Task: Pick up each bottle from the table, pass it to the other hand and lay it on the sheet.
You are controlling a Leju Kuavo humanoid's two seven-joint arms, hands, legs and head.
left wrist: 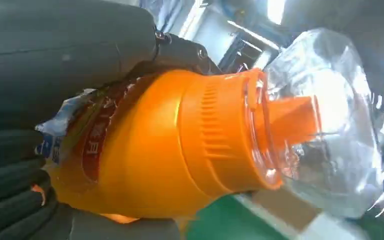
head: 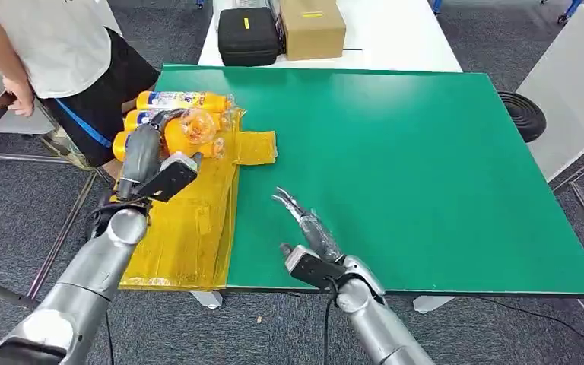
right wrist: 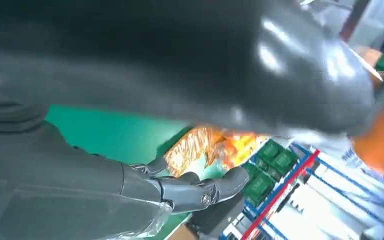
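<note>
Surface: green table (head: 426, 167), yellow sheet (head: 190, 228) draped over its near-left edge.
Bottle: orange bottle (head: 190, 135) clamped in left hand (head: 146, 148) above the sheet's far end, ready for laying beside three bottles (head: 179, 106).
Right hand: right hand (head: 304, 220) right of the sheet, fingers apart, empty.

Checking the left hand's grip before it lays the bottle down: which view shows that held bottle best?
The left wrist view: the held bottle is seen close up, with its orange body and clear cap. The head view shows it small, partly behind the left hand. The right wrist view gives no clear look at it.
</note>
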